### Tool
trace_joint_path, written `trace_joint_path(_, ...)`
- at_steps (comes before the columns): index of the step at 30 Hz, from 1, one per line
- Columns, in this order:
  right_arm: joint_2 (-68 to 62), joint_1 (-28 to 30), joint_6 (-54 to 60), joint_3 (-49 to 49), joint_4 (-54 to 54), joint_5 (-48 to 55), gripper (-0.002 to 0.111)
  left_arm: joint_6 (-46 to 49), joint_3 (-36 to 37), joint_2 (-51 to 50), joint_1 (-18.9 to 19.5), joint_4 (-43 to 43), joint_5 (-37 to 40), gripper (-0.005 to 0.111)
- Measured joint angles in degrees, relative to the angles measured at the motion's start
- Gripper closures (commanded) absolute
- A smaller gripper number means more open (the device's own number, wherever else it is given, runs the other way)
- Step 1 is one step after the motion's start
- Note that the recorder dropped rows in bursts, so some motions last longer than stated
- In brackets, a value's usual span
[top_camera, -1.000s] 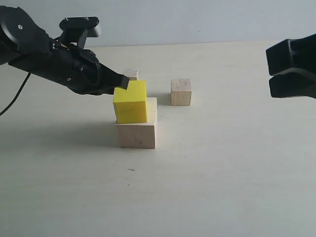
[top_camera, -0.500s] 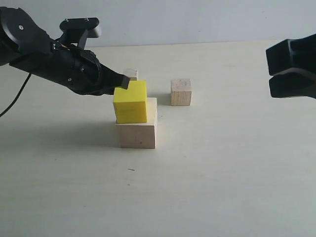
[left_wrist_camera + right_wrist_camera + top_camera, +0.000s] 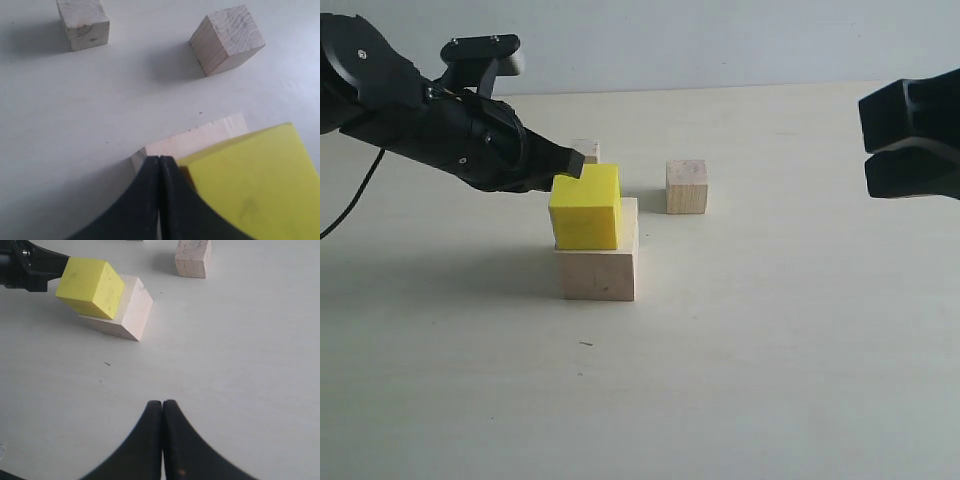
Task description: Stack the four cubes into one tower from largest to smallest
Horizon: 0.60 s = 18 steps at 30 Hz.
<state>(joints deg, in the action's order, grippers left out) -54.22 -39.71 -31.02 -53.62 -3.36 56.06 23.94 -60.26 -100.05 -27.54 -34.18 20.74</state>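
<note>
Pale cream table [image 3: 770,380] fills nearly all the ext. view, w/ a grey-white wall [image 3: 720,40] behind. At far left a thin black cable [image 3: 350,205] hangs under the left arm [image 3: 410,115], which reaches in toward the middle. Left gripper [image 3: 572,160] has its fingers pressed together, nothing btw them; the tip lies against the top rear-left corner of the yellow cube [image 3: 585,207]. In the left wrist view the two fingers meet in one thin line, just beside the yellow side face. The yellow cube sits on the large wood cube [image 3: 598,265], not centred: it is shifted to the front-left, so a strip of bare wood top shows at right and rear. Just behind this pair, partly hidden by the gripper tip, stands the tiny wood cube [image 3: 587,150] on the table. To the right, apart from the stack, is the small wood cube [image 3: 686,186], also on the table, upright. At the far right edge the right arm [image 3: 910,135] is raised, well apart from all cubes. Right gripper [image 3: 162,407], seen in the right wrist view, is closed too, fingers touching, holding nothing, above bare table.
</note>
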Motion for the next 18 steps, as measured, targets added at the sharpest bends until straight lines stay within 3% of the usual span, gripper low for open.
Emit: trace_joint_path(18, 0.00, 0.00, 0.00, 0.00, 0.00, 0.00, 0.108, 0.55, 0.00, 0.53, 0.24, -0.29, 0.24, 0.107)
